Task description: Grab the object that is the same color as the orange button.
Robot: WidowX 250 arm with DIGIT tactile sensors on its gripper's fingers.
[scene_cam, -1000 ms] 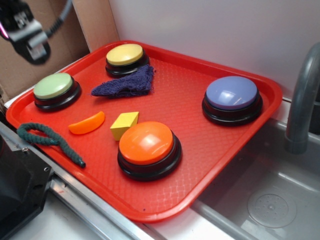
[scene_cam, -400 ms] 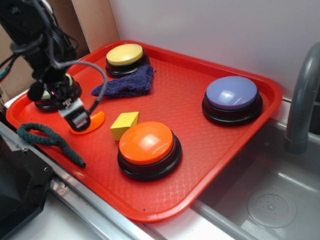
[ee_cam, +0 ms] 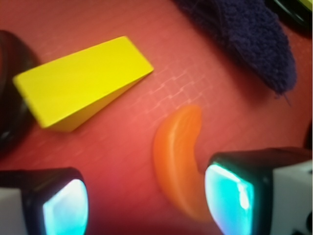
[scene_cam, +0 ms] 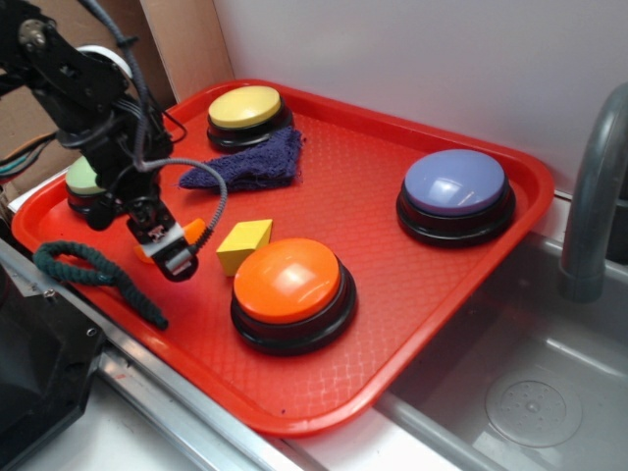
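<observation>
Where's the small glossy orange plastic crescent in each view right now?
Exterior: the small glossy orange plastic crescent shows left of centre, mostly hidden behind the hand.
Wrist: lower centre, lying on the tray, its lower end beside the right fingertip.
Shared landmark: the yellow plastic block.

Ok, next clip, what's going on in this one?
A robot arm has its hand down low over a red tray, right at a small orange slice beside a yellow block. The wrist view shows the hand open, with the slice lying on the tray between its fingers, close to one of them. Nothing is grasped yet. The big orange button sits nearby, untouched.
</observation>
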